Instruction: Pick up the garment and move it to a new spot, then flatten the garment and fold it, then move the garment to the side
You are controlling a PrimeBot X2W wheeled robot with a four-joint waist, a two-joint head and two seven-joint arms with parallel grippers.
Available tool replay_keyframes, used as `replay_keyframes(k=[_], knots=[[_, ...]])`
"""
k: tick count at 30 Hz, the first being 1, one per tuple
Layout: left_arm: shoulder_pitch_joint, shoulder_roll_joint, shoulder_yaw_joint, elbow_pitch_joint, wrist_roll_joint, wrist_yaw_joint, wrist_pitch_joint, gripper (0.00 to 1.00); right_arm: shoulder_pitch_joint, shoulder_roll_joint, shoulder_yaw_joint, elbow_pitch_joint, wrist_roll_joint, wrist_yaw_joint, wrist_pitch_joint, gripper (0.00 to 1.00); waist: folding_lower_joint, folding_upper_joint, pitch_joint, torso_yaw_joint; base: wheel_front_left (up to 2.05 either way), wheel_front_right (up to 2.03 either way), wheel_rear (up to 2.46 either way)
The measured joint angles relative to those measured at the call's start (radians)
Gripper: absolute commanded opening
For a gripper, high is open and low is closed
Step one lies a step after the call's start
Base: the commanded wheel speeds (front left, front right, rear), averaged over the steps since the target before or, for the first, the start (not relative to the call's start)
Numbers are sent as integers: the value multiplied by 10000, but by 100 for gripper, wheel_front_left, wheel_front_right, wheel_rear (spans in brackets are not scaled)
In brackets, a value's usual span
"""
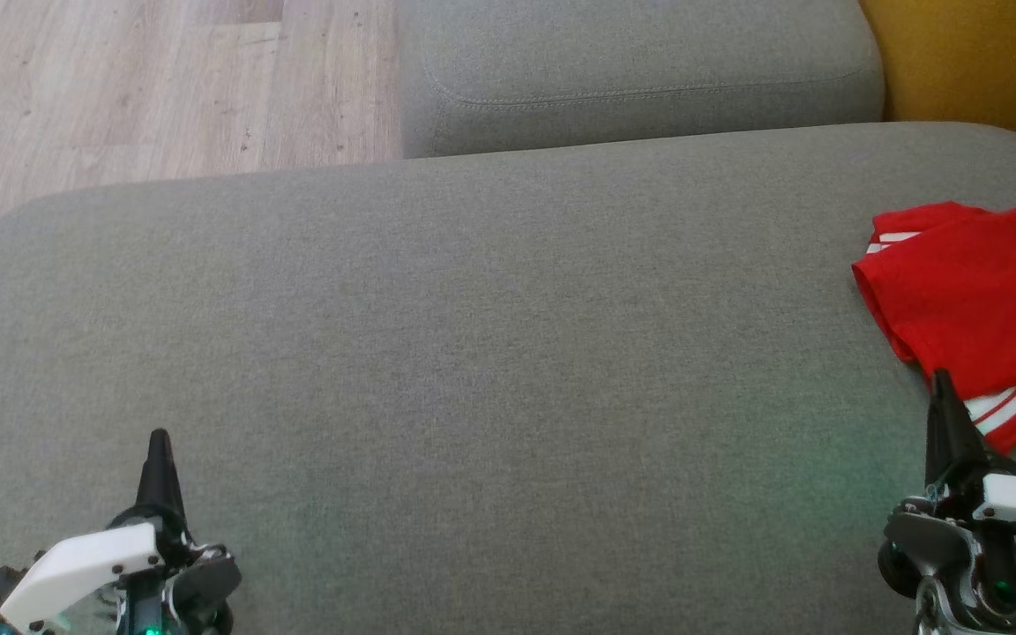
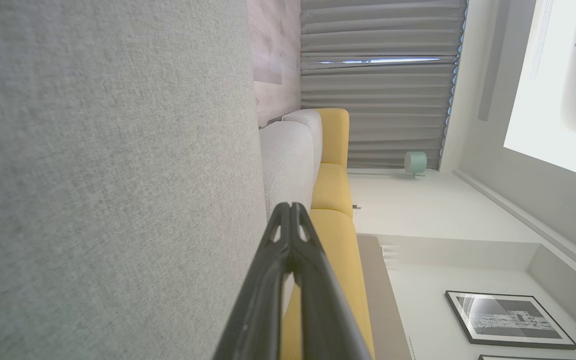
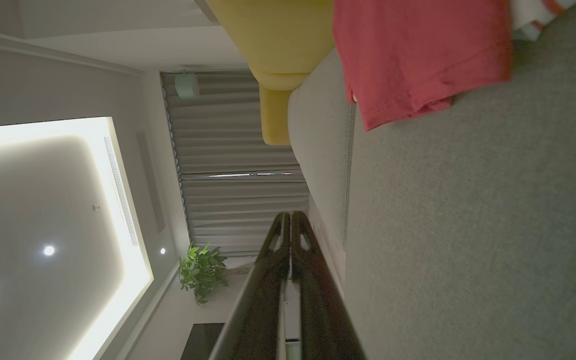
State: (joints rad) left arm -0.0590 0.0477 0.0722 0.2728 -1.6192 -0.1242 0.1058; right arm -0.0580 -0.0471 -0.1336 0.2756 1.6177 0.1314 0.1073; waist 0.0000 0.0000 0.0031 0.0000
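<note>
I find the garment (image 1: 975,300), red with white stripes, lying in a compact, layered shape at the far right of the grey seat cushion (image 1: 490,353), its right side cut off by the edge of the head view. In the right wrist view the garment (image 3: 418,55) sits ahead of the fingers and off to one side, one hemmed edge resting on the grey fabric, well clear of the fingertips. The right end effector (image 1: 940,377) has its two dark fingers pressed together with nothing between them; in the head view its tip overlaps the garment's lower striped edge, and I cannot tell whether it touches the cloth. The right wrist view confirms the fingers (image 3: 280,235) meet at the tip. The left end effector (image 1: 158,437) stands at the lower left over bare cushion, well apart from the garment, its fingers (image 2: 280,235) likewise together and holding nothing. Behind the seat lies a second grey cushion (image 1: 640,70), with yellow upholstery (image 1: 975,62) at the upper right and wooden floor (image 1: 146,79) at the upper left. The wrist views also record a pleated curtain (image 2: 378,85), a framed picture (image 2: 508,320) and a potted plant (image 3: 200,272).
</note>
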Motion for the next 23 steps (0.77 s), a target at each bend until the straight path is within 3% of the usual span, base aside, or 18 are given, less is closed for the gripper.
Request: replay_keyframes(k=[23], knots=[[0,-8,8,0,13,0,0,0,0,4,-6,0,-2,0,0,0,0,0,0,0,0,0,0]])
